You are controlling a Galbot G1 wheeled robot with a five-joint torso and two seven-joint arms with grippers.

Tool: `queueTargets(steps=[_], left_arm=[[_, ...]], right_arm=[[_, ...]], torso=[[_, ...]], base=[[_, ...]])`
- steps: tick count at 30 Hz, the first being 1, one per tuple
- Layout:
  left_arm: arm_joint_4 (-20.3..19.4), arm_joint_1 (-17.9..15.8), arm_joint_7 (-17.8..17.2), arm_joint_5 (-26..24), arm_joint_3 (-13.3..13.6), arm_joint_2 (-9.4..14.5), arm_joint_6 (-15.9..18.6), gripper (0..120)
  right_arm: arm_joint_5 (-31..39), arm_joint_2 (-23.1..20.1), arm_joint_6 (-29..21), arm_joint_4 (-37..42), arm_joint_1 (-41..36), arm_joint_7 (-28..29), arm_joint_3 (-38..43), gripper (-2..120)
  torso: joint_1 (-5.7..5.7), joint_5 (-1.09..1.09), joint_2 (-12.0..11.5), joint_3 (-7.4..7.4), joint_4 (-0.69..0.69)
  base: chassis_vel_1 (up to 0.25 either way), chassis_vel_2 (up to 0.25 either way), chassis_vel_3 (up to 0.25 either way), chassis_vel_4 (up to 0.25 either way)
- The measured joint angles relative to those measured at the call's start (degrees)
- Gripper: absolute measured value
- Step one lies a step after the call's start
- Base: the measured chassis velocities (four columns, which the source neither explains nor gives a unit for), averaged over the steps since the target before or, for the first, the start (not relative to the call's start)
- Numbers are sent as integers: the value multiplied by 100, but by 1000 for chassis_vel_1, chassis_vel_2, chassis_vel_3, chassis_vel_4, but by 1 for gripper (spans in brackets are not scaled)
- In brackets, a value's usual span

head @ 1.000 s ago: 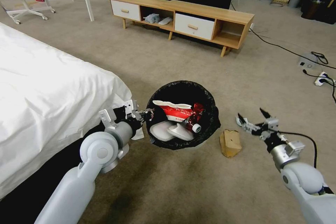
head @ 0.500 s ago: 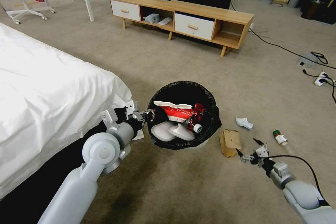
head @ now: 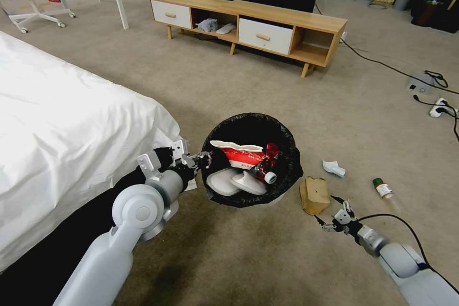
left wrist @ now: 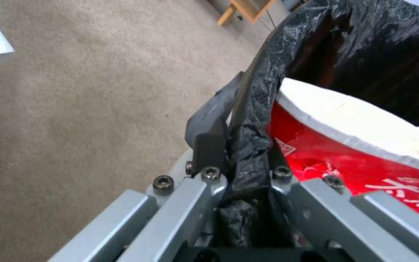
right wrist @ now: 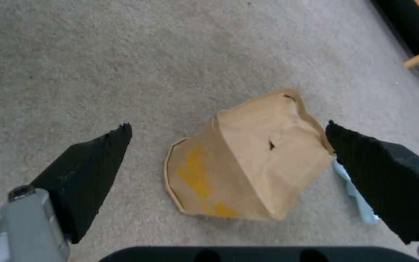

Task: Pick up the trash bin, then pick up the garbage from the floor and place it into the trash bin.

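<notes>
Head view, trash bin: the round trash bin [head: 251, 158], lined with a black bag, sits beside the corner of the white bed [head: 62, 124], over the beige carpet [head: 229, 86].
Head view, bin contents: a crushed red-white paper cup [head: 237, 152] lies on top, a crumpled red can [head: 270, 151] beside it, a bottle with a white cap [head: 267, 175], and two flat white slippers [head: 236, 182] underneath.
Head view, left gripper: the left gripper [head: 203, 158] is at the bin's rim on the bed side.
Head view, right gripper: the right gripper [head: 329, 212] hangs low, its fingers spread, just on the near side of the brown paper bag [head: 314, 194].
Head view, floor litter: the paper bag lies flat just right of the bin; a white tissue [head: 333, 168] lies beyond it, and a clear bottle with a green cap [head: 385, 190] lies farther right.
Head view, background: a low wooden TV cabinet [head: 248, 24] stands across the room.

Left wrist view, grip: the left gripper [left wrist: 241, 145] is pinched on the bin's rim [left wrist: 248, 109], black liner bunched between the fingers.
Left wrist view, contents: the paper cup [left wrist: 355, 145] presses close against the inner finger.

Right wrist view, claw: the two black fingertips [right wrist: 98, 160] stand wide apart, the paper bag [right wrist: 248, 160] on the carpet framed between them.
Right wrist view, contact: whether either tip touches the bag cannot be told.
Right wrist view, extra: a corner of the tissue [right wrist: 357, 196] peeks from behind the bag.
</notes>
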Motion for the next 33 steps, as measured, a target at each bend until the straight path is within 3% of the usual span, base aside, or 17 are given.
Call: queueTargets(steps=[12, 22, 33], left_arm=[[-8, 45, 38, 26, -12, -7, -45, 3], [-16, 66, 47, 37, -17, -5, -53, 3], [-6, 68, 85, 75, -17, -28, -65, 3]], right_arm=[[-789, 406, 264, -892, 764, 93, -401, 100], [-926, 696, 338, -1628, 1230, 206, -561, 100], [-949, 757, 375, -1856, 1322, 255, -505, 100]], torso=[[0, 1, 0, 0, 0], [0, 1, 0, 0, 0], [0, 1, 0, 0, 0]], base=[[0, 0, 0, 0], [0, 0, 0, 0], [0, 0, 0, 0]])
